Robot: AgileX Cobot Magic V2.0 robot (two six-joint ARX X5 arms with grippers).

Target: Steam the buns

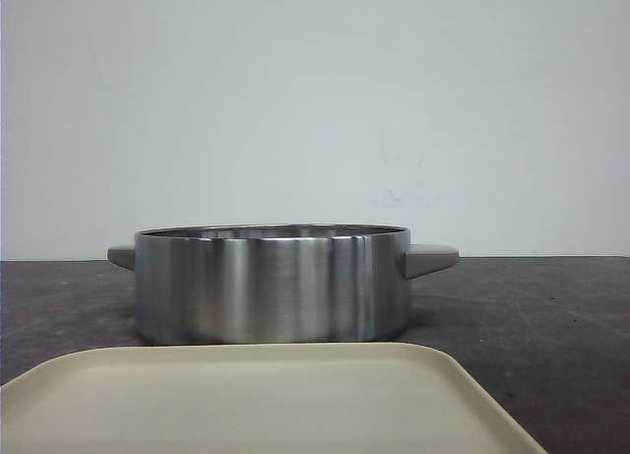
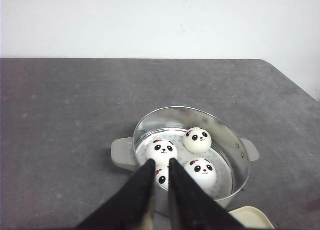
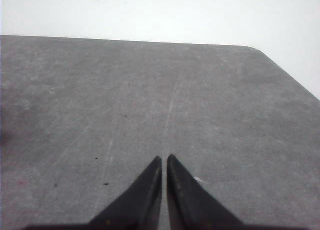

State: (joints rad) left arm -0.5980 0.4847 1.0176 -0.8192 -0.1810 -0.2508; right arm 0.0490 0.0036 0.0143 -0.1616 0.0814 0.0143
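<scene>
Several white panda-faced buns lie inside a steel pot [image 2: 234,149]: one at the far side [image 2: 197,139], one in the middle [image 2: 161,151], one nearer [image 2: 201,172], and one [image 2: 161,177] partly hidden behind my fingers. My left gripper [image 2: 161,161] hovers high above the pot's near rim. Its jaws are shut to a narrow slit and hold nothing. My right gripper [image 3: 164,157] is shut and empty over bare grey table. In the front view the pot [image 1: 271,282] hides the buns, and neither gripper shows.
An empty beige tray [image 1: 256,400] lies in front of the pot, and its corner [image 2: 250,217] shows in the left wrist view. The pot has beige handles [image 1: 428,259] on both sides. The dark grey table [image 3: 100,90] ends at a white wall.
</scene>
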